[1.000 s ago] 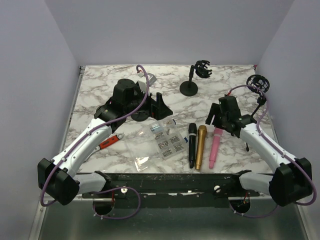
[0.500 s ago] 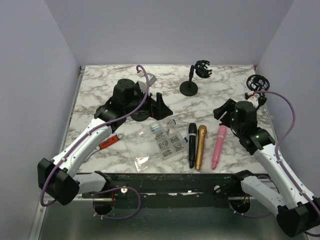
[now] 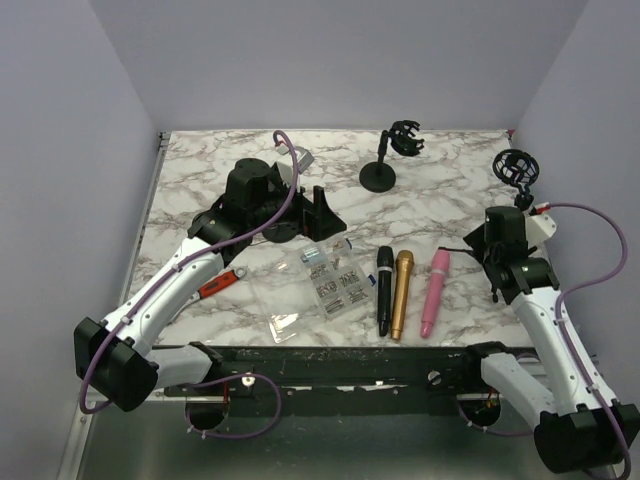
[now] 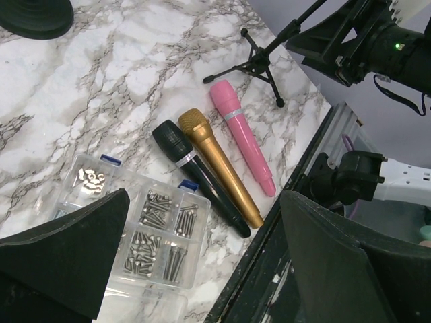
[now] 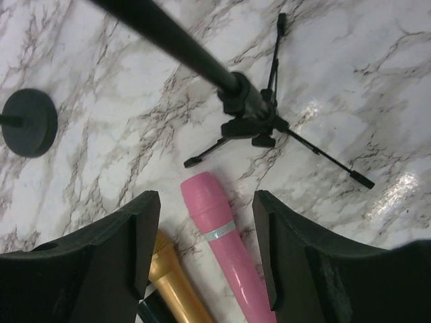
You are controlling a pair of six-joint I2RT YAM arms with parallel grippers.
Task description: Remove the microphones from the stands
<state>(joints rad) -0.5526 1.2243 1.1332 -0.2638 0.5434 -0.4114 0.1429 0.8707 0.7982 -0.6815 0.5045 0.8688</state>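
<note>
**Mic off the stand – back out clean**

The pink microphone [image 5: 225, 249] lies flat on the worktop [image 3: 200, 170], just beside the legs of the tripod stand [image 5: 252, 114] and next to the gold microphone [image 3: 400, 295]. The stand's holder [image 3: 513, 167] is empty. The right gripper [image 5: 205, 202] hovers to the right of the mic, jaws wide apart, nothing held. The left gripper [image 4: 202, 198] is likewise spread and empty. The removal looks done. Retreat: lift straight up, avoid the tripod legs and pole, and don't roll the mic.

Your left arm [image 3: 175, 285] and right arm [image 3: 555, 330] are white shells with black joint housings. A purple cable [image 3: 285, 185] loops along each. Your left end effector [image 4: 203, 196] and right end effector [image 5: 205, 196] have broad, wedge-shaped matte-black fingers [image 4: 60, 256]. A green light [image 4: 394, 46] glows on the right wrist.
</note>
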